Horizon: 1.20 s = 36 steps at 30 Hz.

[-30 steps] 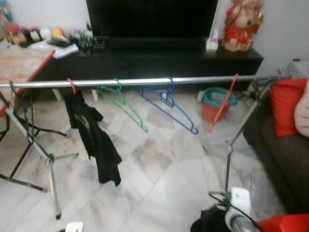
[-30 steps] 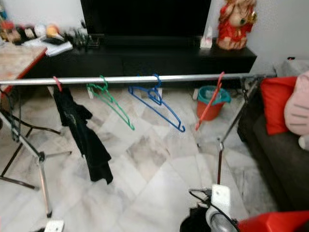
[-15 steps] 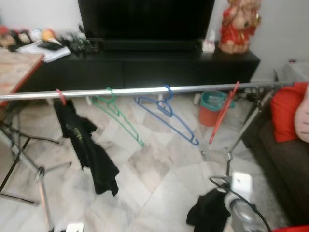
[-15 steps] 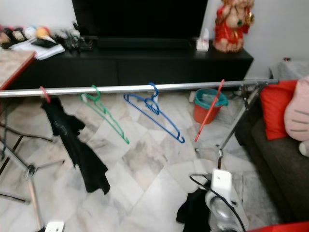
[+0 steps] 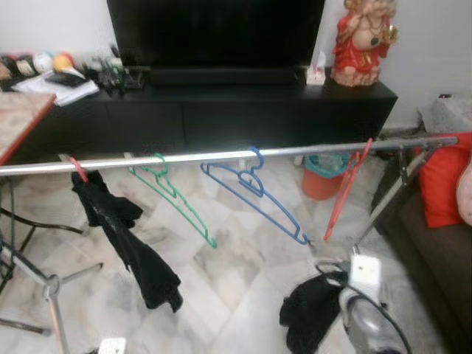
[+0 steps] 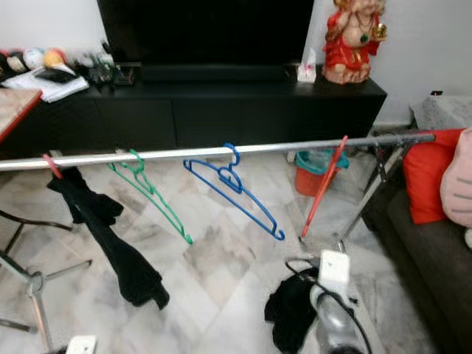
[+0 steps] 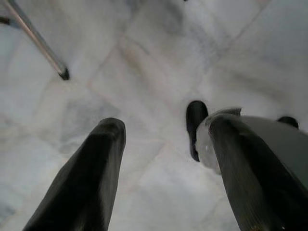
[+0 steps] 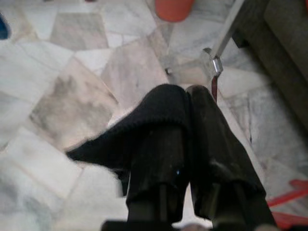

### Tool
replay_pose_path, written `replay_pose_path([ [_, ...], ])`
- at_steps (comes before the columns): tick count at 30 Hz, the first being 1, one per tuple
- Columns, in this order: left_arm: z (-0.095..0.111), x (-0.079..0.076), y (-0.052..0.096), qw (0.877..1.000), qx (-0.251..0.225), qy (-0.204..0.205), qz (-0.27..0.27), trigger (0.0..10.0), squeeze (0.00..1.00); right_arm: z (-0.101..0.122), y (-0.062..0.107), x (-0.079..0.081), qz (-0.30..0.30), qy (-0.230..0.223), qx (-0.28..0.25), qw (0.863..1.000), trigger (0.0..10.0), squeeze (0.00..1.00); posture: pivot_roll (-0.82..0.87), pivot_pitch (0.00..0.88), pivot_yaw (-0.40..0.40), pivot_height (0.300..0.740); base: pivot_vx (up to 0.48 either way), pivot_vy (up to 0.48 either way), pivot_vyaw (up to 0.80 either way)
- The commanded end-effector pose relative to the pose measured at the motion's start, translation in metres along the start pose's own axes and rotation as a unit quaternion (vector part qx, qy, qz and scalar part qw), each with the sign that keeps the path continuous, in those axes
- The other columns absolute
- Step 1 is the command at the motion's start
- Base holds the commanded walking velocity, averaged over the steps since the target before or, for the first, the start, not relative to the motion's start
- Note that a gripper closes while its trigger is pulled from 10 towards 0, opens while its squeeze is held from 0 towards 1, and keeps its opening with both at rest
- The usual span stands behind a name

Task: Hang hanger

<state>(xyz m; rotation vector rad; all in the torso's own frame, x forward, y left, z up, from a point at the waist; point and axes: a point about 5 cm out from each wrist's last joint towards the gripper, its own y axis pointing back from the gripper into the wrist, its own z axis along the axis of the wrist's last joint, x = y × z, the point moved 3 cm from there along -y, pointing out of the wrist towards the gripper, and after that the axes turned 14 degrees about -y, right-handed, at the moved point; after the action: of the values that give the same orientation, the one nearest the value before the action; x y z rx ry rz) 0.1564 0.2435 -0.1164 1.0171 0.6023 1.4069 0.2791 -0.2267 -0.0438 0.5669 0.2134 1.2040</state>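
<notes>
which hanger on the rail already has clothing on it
The red hanger at the rail's left end carries a black garment. The green hanger, blue hanger and other red one hang bare.

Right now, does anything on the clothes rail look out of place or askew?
Yes. The black garment droops lopsided from its red hook at the left end of the rail, bunched rather than spread. The green hanger and blue hanger hang empty and tilted.
</notes>
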Motion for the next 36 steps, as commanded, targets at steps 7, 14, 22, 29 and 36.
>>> replay_pose_path([
  [7,0.001,-0.006,-0.001,1.000,-0.001,-0.004,-0.005,10.0,0.00,0.004,0.000,-0.010,-0.008,0.004,-0.008,1.000,10.0,0.00,-0.11,0.000,-0.015,0.740,0.255,0.000,0.00],
  [14,0.001,-0.005,-0.001,1.000,0.000,-0.003,-0.004,10.0,0.00,-0.002,0.002,-0.014,-0.014,0.004,0.003,1.000,10.0,0.00,-0.11,0.000,-0.016,0.740,0.000,0.000,0.00],
  [22,0.001,-0.005,-0.001,1.000,0.000,-0.009,-0.006,10.0,0.00,-0.011,0.005,-0.015,-0.016,0.004,0.017,1.000,10.0,0.00,-0.11,0.000,-0.015,0.740,0.000,0.000,0.00],
  [29,0.001,-0.005,-0.001,1.000,0.001,-0.017,-0.006,10.0,0.00,-0.015,0.006,-0.016,-0.017,0.004,0.025,1.000,10.0,0.00,-0.11,0.000,-0.017,0.740,0.000,0.000,0.00],
  [36,0.002,-0.005,-0.001,1.000,0.001,-0.013,-0.005,10.0,0.00,-0.014,0.005,-0.015,-0.015,0.004,0.025,1.000,10.0,0.00,-0.10,0.000,-0.022,0.740,0.000,0.000,0.00],
])
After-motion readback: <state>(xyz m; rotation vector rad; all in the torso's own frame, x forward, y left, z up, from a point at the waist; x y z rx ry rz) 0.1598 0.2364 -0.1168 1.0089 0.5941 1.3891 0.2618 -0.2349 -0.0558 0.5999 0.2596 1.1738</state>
